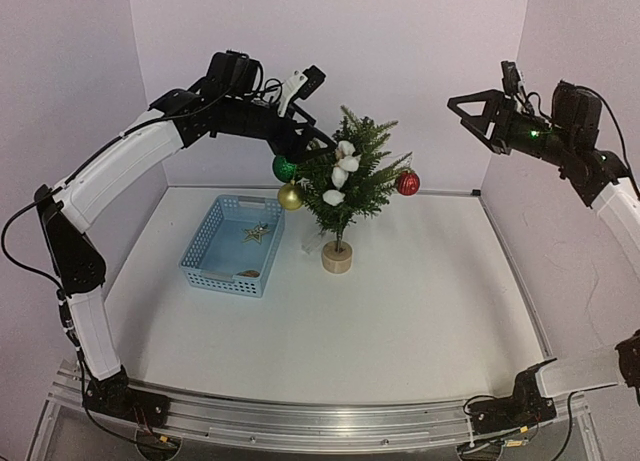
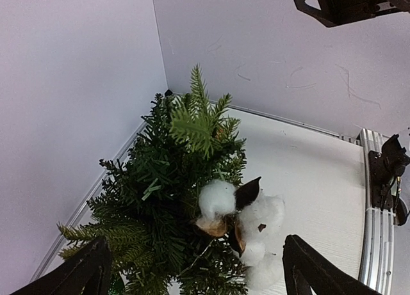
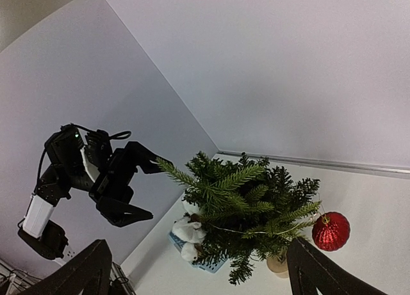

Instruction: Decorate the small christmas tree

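Evidently mid-decoration: the left gripper [image 2: 198,277] is hanging open over the small christmas tree [image 1: 355,186], gripping nothing.

Its fingers [image 2: 311,269] are standing wide on either side of a white cotton sprig [image 2: 246,218], which is sitting in the upper branches, carried by the needles alone as far as I can tell. The right gripper [image 1: 462,116] is hovering high at the right, jaws spread and empty, well apart from the tree, probably keeping clear. A green bauble [image 1: 284,168] and a gold bauble [image 1: 291,195] are hanging on the left side and a red bauble [image 1: 407,183] on the right, spreading the load over the wooden base [image 1: 337,258]. A blue basket [image 1: 200,261] is lying just left of the base, holding a star [image 1: 258,233] within the left arm's reach. The white table [image 1: 400,321] and pale lilac walls [image 1: 430,31] are enclosing the scene.
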Motion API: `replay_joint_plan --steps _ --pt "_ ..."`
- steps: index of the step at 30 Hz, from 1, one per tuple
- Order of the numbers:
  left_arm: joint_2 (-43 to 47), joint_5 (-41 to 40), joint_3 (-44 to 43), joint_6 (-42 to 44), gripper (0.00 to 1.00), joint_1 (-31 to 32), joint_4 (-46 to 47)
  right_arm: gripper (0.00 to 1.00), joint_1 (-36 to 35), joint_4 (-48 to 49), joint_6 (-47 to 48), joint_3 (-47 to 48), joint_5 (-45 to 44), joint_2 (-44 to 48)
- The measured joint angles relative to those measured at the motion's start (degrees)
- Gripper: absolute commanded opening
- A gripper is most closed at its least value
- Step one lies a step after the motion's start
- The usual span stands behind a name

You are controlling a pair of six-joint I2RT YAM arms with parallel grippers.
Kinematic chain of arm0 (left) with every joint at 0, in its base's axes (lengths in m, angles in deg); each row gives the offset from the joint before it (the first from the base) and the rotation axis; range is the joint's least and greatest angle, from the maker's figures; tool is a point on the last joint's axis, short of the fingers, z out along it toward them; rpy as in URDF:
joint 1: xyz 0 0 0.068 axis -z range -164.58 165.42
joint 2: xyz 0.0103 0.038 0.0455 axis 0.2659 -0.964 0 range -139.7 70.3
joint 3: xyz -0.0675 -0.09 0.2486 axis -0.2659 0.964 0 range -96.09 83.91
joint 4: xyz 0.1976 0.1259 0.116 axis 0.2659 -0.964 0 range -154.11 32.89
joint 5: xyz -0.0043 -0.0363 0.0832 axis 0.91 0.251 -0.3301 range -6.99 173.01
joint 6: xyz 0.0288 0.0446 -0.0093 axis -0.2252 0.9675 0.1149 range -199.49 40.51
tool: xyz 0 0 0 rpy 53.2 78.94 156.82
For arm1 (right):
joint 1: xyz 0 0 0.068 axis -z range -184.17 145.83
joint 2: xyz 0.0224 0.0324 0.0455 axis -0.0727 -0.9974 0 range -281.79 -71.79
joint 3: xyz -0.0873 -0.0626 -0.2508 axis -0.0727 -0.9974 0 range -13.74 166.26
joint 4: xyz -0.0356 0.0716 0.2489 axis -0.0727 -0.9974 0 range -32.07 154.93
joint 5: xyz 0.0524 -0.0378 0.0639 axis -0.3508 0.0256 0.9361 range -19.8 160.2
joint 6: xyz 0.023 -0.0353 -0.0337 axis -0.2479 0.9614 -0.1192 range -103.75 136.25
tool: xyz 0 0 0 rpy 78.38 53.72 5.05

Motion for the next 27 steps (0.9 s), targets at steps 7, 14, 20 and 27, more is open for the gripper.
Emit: replay_joint_plan --steps 7,14,20,27 --pt "1.5 1.5 0.0 -0.2 0.91 -5.3 -1.2 0.94 -1.8 0.1 -0.7 0.0 -0.6 -1.1" --pt "11.9 4.3 10.0 0.1 0.96 -21.0 -1.4 0.92 -5.0 0.1 -1.1 0.0 -2.9 -1.3" --pt "19.3 6.4 27.4 7.4 0.9 -24.8 -6.4 0.92 -6.6 0.1 -1.3 -1.2 -3.9 -2.7" --pt "4.3 3.6 34.9 10.8 0.98 -24.1 -13.0 0.92 -6.7 0.0 -1.3 -2.1 -4.3 -5.5"
